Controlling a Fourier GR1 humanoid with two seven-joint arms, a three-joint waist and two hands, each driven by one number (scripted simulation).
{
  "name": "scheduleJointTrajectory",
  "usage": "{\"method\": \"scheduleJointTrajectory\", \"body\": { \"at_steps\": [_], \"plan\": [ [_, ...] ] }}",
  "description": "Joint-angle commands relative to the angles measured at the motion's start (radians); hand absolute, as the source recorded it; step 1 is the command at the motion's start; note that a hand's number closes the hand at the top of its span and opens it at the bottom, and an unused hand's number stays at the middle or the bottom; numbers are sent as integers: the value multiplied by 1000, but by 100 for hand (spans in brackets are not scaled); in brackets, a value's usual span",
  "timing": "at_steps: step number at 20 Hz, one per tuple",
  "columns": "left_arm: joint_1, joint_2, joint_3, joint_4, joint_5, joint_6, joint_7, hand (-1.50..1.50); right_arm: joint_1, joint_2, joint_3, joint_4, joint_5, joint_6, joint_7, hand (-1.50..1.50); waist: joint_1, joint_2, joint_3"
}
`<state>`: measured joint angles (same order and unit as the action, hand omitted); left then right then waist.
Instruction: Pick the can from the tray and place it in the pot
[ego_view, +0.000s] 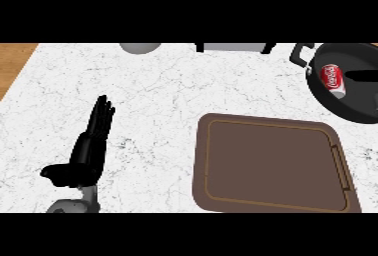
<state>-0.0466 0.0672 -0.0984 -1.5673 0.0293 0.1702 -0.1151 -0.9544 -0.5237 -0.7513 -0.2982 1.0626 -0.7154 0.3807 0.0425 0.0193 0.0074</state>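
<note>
Nearest, at lower left, the black left hand (85, 155) is over the white marbled counter (155, 100), fingers straight, holding nothing. Right of it lies the brown rounded square tray (273, 165). Farthest, upper right, the red metal can (333, 80) lies inside the round black pot (362, 102).

Pot (362, 102) partly beyond the right edge

We hold our left hand (90, 147) open at the lower left, fingers straight and pointing away from us, thumb out sideways, grey forearm (75, 204) just below.
</note>
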Motion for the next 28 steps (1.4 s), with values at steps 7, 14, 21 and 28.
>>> {"method": "scheduleJointTrajectory", "body": {
  "at_steps": [7,14,21,28],
  "plan": [
    [13,-19,-12,-7,-21,22,-5,0,104,8,-244,-142,-380,-102,-420,-150,-10,-1,-2],
    [17,-8,9,-7,-13,5,-14,0,204,7,-280,-167,-552,-57,-646,-150,-26,-12,-5],
    [62,-4,15,-42,5,-22,-6,0,268,-94,-250,-130,-653,19,-697,-150,-29,-15,-6],
    [43,-43,-5,34,-32,-2,-38,0,375,-86,-250,-183,-783,33,-786,-150,-37,-17,-7]
  ]
}}
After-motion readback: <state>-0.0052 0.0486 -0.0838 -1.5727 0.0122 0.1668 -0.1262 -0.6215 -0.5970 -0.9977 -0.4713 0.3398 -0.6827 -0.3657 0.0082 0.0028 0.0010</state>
